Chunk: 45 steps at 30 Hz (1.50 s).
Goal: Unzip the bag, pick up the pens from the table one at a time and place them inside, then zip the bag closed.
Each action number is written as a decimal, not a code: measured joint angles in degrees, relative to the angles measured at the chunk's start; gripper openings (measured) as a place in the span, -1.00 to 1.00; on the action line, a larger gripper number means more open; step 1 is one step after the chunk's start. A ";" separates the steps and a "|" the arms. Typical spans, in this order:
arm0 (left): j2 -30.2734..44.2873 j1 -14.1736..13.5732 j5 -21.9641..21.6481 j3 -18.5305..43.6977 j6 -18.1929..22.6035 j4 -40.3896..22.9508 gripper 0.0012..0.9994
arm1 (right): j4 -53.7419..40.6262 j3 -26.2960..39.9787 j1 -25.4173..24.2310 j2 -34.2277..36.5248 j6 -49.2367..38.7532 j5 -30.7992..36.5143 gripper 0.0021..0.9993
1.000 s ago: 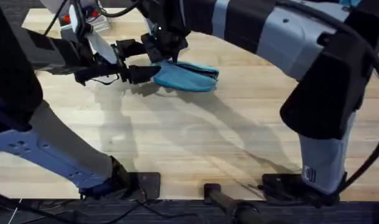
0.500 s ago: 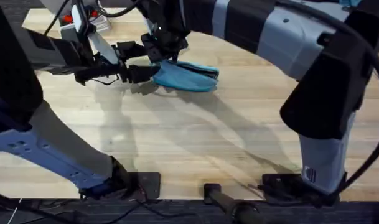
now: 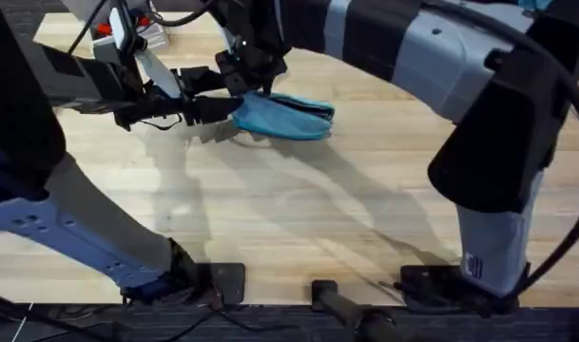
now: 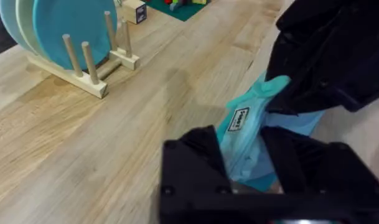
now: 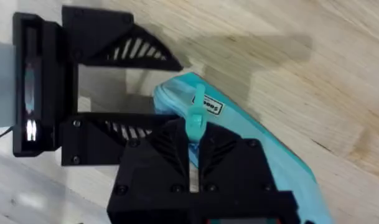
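light blue fabric, the bag (image 3: 284, 115) lies on the pale wood counter (image 3: 299, 209) toward the far side, a little left of the middle, its long side running left to right. both claws meet at its left end. the left claw (image 3: 222, 107) reaches in from the left, lying low over the counter, and its two black fingers (image 4: 195, 168) straddle the end of the bag; in the left wrist view the blue cloth with a small white label (image 4: 240, 119) sits between them, and the claw is still closing on the bag's end. the right claw (image 3: 251, 76) comes down from above onto the same end. in the right wrist view its fingers (image 5: 170, 152) are pinched together on a light teal pull tab (image 5: 196, 118) that sticks up from the bag's zipper end, just beside the label. the left claw shows there too, its fingers on either side of the bag's tip. the two claws are near each other, the right one above the left.

behind the bag, in the left wrist view, a teal disc (image 4: 65, 25) stands in a wooden peg rack (image 4: 89, 68) on the counter, well apart from the bag. some small coloured blocks (image 4: 177, 5) lie farther back; what they are i cannot tell.
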 joint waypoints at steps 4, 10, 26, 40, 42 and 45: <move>0.00 -0.20 0.74 -0.11 0.08 -0.40 -0.85 | 0.35 0.00 -0.02 0.00 0.00 0.26 -0.84; 0.00 -0.26 0.79 -0.11 -0.05 -1.10 -0.91 | 0.23 0.00 -0.11 0.00 0.00 0.37 -0.83; 0.00 -0.22 0.79 -0.11 -0.05 -2.22 -0.92 | -0.36 0.00 -0.11 0.00 -1.42 0.31 -0.94; 0.00 -2.21 1.77 -0.22 -0.05 -3.09 -0.92 | -7.58 1.20 -2.82 0.00 -3.79 -3.37 -0.94; 0.00 -2.32 1.87 -0.22 -0.05 -3.07 -0.92 | -8.04 1.22 -3.39 -0.02 -4.95 -4.26 -0.94; 0.00 -2.38 2.16 -0.22 -0.07 -3.08 -0.92 | -8.63 1.30 -4.03 -0.07 -7.14 -5.45 -0.94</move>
